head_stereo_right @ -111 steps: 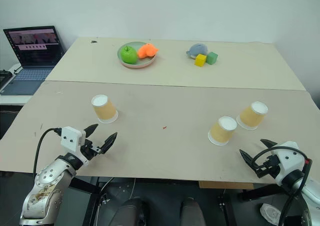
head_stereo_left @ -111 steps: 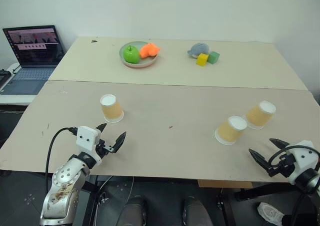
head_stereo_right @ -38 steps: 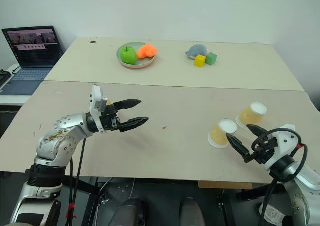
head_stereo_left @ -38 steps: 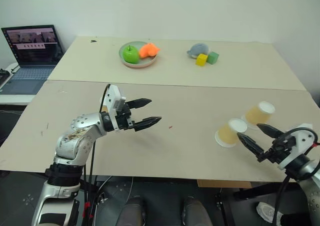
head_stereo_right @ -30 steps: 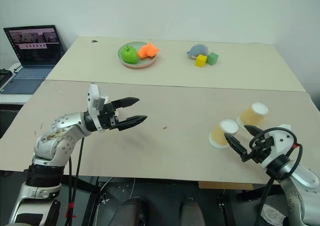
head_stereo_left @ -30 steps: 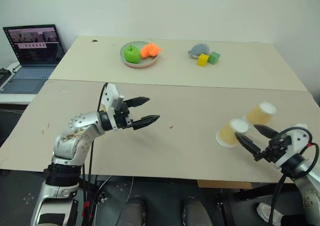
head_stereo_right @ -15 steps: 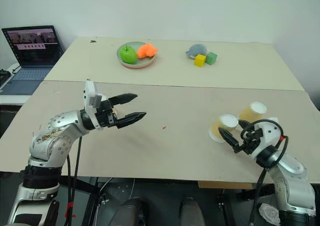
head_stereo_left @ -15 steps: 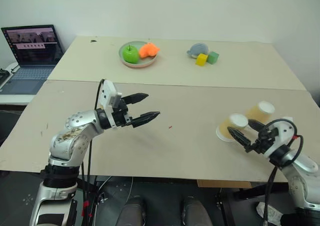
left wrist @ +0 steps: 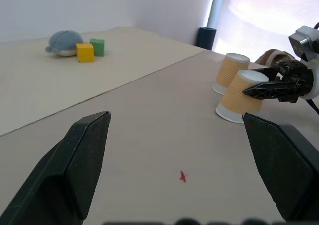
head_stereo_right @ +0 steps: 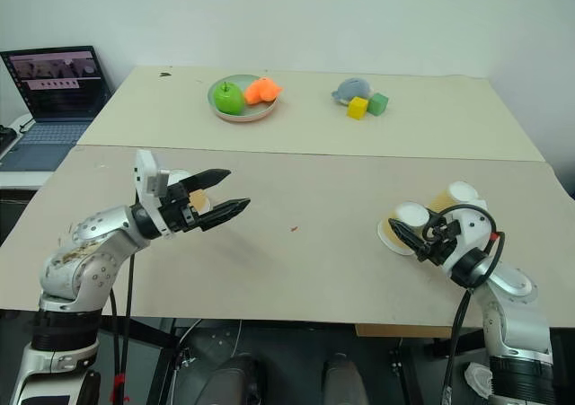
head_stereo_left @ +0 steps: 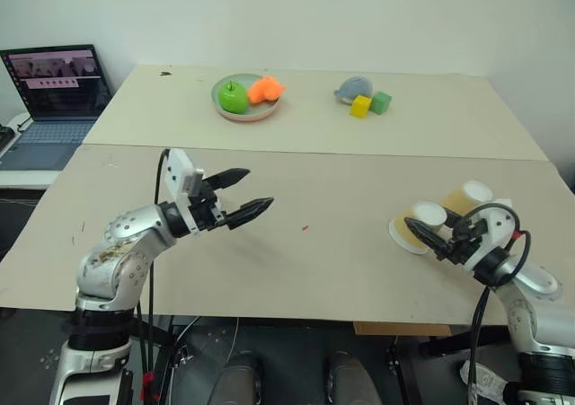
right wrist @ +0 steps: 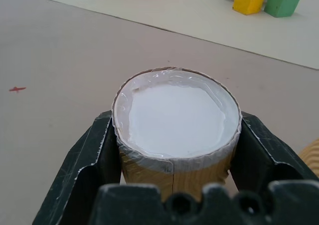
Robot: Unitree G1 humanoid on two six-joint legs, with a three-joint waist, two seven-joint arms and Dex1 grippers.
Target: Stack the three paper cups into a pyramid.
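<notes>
- Head camera, left eye: my left gripper hangs above the near table with its black fingers spread wide, holding nothing. At the table's right edge my right gripper has closed around an upside-down paper cup, white base upward. A second cup stands just behind it, toward the right edge. On the far table sit a plate carrying a green apple and an orange object, then a grey soft toy, a yellow block and a green block. An open laptop stands off to the left.
- Head camera, right eye: the third cup shows as a sliver of tan between my left gripper's spread fingers and mostly hidden behind them; I cannot tell whether they touch it.
- Left wrist camera: my two fingers stand far apart over bare tabletop marked by a small red speck. Across the table the two cups stand side by side, the nearer one pinched by my right gripper.
- Right wrist camera: my fingers press both sides of the cup just below its white base. The tan edge of the neighbouring cup appears beside it, the yellow and green blocks beyond.
</notes>
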